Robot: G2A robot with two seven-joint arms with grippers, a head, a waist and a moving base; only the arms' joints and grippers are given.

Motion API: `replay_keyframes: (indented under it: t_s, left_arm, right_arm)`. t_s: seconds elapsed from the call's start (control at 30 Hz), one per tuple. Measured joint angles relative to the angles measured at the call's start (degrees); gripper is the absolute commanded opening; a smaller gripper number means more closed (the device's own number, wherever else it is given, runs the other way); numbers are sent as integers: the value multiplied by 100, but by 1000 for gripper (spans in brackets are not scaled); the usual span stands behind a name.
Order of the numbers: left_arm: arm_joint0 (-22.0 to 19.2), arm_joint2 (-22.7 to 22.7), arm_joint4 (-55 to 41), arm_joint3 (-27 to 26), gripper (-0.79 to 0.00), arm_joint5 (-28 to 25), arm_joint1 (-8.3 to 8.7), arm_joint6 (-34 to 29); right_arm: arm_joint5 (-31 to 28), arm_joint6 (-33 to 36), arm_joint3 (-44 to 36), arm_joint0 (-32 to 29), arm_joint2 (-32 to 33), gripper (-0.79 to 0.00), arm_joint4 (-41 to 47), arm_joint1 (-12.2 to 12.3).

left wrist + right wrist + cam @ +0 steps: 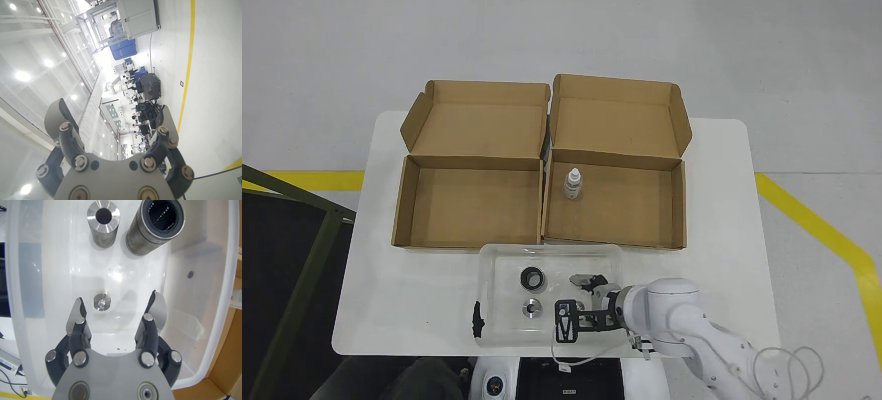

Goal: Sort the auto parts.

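Note:
A clear plastic tray sits at the table's front edge and holds three metal parts. In the right wrist view these are a steel sleeve, a linear bearing with a black rim, both upright, and a small steel pin. My right gripper hangs open over the tray, well above its floor, with the pin below the fingers and nothing between the fingers. In the top view the right gripper is over the tray's right half, with the bearing and sleeve to its left. My left gripper is open, empty and aimed at the room.
Two open cardboard boxes stand behind the tray: the left box is empty, the right box holds a small white bottle. A yellow floor line runs past the table's right side.

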Motion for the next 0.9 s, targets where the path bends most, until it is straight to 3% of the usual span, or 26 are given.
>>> replay_keyframes:
  t_s: [0.27, 0.43, 0.63, 0.83, 0.9]
  left_arm:
    - [0, 0, 0, 0, 0, 0, 0, 0]
    - [0, 0, 0, 0, 0, 0, 0, 0]
    - [0, 0, 0, 0, 0, 0, 0, 0]
    - [0, 0, 0, 0, 0, 0, 0, 0]
    - [0, 0, 0, 0, 0, 0, 0, 0]
  right_arm:
    - [9, 97, 109, 80, -160, -388, 49, -6]
    - [38, 127, 160, 126, -252, -425, 66, -13]
    - [65, 153, 207, 165, -320, -548, 100, -11]
    - [73, 139, 199, 187, -363, -785, 240, -6]
    - [73, 142, 178, 196, -365, -785, 279, -1]
